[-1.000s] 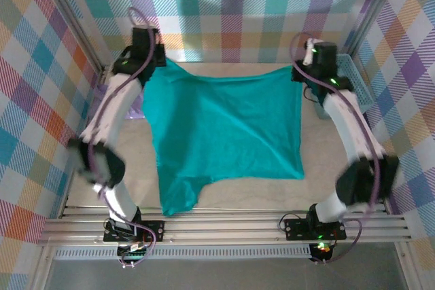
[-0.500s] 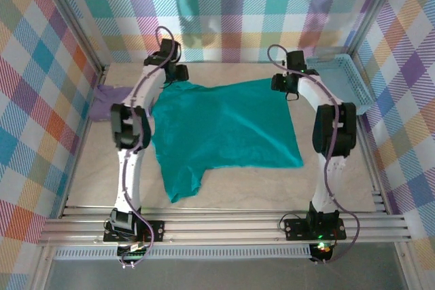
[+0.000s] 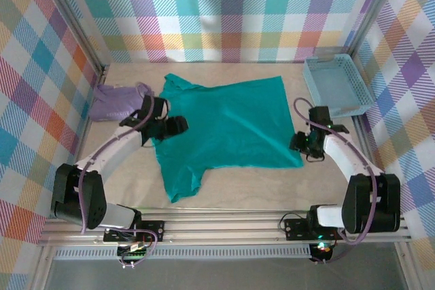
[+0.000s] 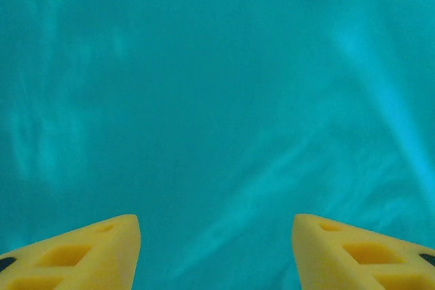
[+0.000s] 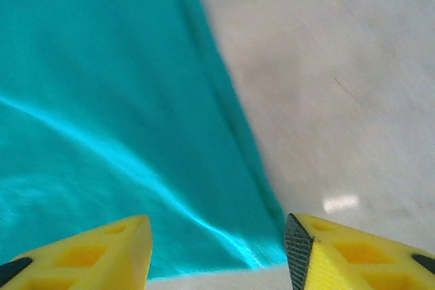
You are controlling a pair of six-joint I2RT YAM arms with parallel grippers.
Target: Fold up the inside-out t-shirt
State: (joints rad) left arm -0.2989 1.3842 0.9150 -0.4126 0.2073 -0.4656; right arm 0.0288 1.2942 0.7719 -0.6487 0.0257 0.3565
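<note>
**Setting up the first fold: shirt flat, both grippers empty**

Judging this as the pause between grasps. The teal t-shirt (image 3: pixel 228 120) lies spread across the middle of the table (image 3: pixel 238 185), mostly flat, with one sleeve (image 3: pixel 180 188) trailing toward the near-left. No fold is in it yet.

The left gripper (image 3: pixel 178 125) sits over the shirt's left side. In its wrist view the yellow fingers stand apart with only smooth teal cloth below and nothing between them. I cannot tell whether the tips touch the fabric.

The right gripper (image 3: pixel 299 144) is at the shirt's near-right corner, jaws likewise spread and empty. Its wrist view shows the cloth edge running between the fingers, with bare table to the right.

The lavender garment (image 3: pixel 112 102) and the blue basket (image 3: pixel 336 86) sit off to the sides, apart from the shirt.

Next move, as I read it: each gripper needs to pinch an edge or corner, a single layer if possible, then lift and carry it across. The left sits mid-cloth and probably needs to shift to an edge first.
</note>
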